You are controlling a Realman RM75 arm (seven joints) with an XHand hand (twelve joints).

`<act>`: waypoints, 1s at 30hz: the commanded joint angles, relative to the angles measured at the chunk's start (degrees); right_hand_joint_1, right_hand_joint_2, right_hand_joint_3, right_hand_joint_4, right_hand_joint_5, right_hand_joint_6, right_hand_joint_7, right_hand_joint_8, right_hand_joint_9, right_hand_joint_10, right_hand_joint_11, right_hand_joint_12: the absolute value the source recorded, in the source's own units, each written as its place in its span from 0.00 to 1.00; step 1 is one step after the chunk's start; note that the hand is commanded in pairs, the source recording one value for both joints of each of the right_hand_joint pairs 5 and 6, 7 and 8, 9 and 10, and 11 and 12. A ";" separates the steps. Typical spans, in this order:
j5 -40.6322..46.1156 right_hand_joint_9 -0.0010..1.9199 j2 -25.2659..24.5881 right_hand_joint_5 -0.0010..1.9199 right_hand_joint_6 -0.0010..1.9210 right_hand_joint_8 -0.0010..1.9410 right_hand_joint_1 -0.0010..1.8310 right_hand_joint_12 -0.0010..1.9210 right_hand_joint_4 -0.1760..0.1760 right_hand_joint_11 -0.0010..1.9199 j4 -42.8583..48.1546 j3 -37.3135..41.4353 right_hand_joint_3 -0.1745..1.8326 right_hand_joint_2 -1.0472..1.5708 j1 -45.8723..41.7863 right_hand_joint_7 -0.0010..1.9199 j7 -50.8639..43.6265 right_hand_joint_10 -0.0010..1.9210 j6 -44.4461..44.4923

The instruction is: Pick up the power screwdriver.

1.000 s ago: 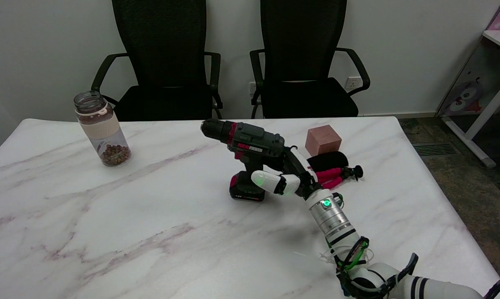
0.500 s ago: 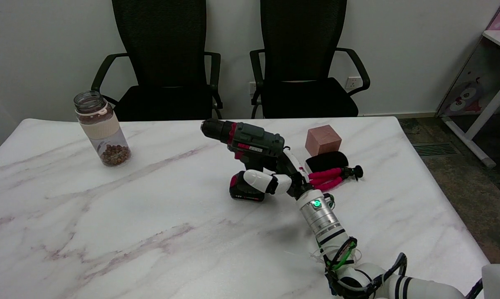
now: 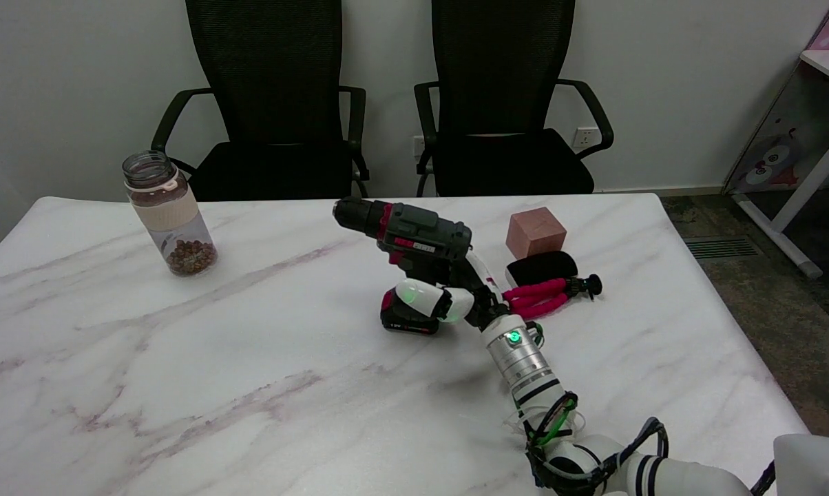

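Observation:
The power screwdriver (image 3: 418,238), dark grey with red trim and a black battery foot, stands upright on the marble table (image 3: 249,379), its chuck pointing left. My right hand (image 3: 459,293) is at its handle from the right. The white thumb (image 3: 421,297) lies across the front of the handle just above the battery. The other fingers reach behind the tool and are mostly hidden, so no closed grip shows. The tool still stands on its foot.
A glass jar (image 3: 169,213) with brown pellets stands at the far left. Right of the tool lie a pink cube (image 3: 536,232), a black pouch (image 3: 544,265) and a small pink-legged tripod (image 3: 549,293). Two black chairs (image 3: 277,103) stand behind the table.
My right arm has slid slightly left toward the tool, and the thumb has come a little further across the handle. The screwdriver has not moved.

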 commanded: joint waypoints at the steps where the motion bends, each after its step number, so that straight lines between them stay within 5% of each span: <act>1: -0.12 0.25 -2.04 0.21 0.21 0.21 0.45 0.24 0.54 0.24 3.21 -0.41 0.54 0.39 2.24 0.21 1.86 0.25 0.07; 25: -0.12 0.24 -2.04 0.24 0.24 0.24 0.45 0.22 0.60 0.22 3.12 -1.11 0.52 0.39 2.83 0.24 3.35 0.24 0.07; 30: -0.12 0.26 -2.04 0.27 0.27 0.26 0.47 0.29 0.60 0.29 3.30 -1.42 0.48 0.42 2.83 0.27 3.35 0.26 0.25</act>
